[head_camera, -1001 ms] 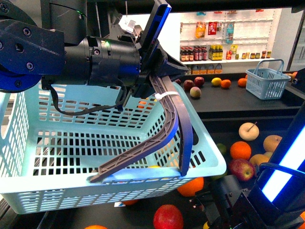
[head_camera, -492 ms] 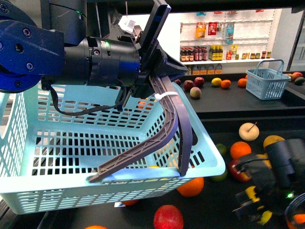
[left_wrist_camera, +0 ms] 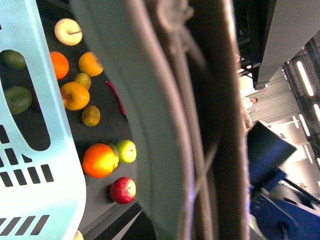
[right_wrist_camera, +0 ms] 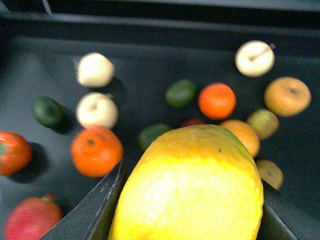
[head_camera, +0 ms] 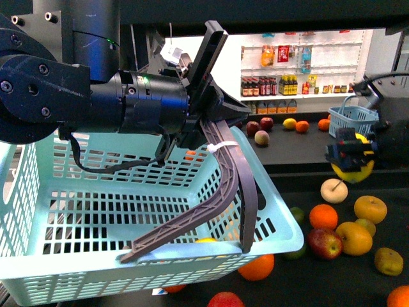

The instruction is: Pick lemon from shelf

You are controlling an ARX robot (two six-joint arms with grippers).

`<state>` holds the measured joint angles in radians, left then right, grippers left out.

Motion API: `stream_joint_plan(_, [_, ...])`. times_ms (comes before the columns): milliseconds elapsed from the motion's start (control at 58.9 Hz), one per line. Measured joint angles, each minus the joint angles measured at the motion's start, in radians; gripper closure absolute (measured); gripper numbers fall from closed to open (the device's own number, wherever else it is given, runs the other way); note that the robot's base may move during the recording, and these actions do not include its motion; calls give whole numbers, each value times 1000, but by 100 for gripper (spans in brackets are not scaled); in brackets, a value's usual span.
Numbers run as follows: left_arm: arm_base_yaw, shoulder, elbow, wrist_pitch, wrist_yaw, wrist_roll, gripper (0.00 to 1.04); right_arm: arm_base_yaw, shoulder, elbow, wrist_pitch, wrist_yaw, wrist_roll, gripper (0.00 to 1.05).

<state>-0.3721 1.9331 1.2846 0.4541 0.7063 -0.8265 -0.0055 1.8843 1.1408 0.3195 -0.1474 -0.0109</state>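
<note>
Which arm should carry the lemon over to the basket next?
Right. The right hand grips the lemon, held above the shelf. The left hand is closed on the basket handle.

A small, bright-yellow oval lemon (head_camera: pixel 354 174) sits pinched in the right claw (head_camera: pixel 350 160), held clear above the matte-black tiered shelf (head_camera: pixel 294 144).

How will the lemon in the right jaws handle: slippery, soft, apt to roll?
Probably firm: the lemon shows no dent between the jaws. Its skin looks fairly smooth, so it may slip. Dropped, it would likely roll on the flat shelf among the other fruit.
</note>
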Motion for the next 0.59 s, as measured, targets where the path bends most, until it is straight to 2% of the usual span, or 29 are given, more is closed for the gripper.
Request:
stream_joint_plan(272, [0, 0, 0, 0, 0, 0, 98, 153, -53, -27, -13, -25, 150, 50])
stream_joint_plan(594, [0, 0, 0, 0, 1, 0, 98, 273, -16, -72, 24, -8, 231, 50])
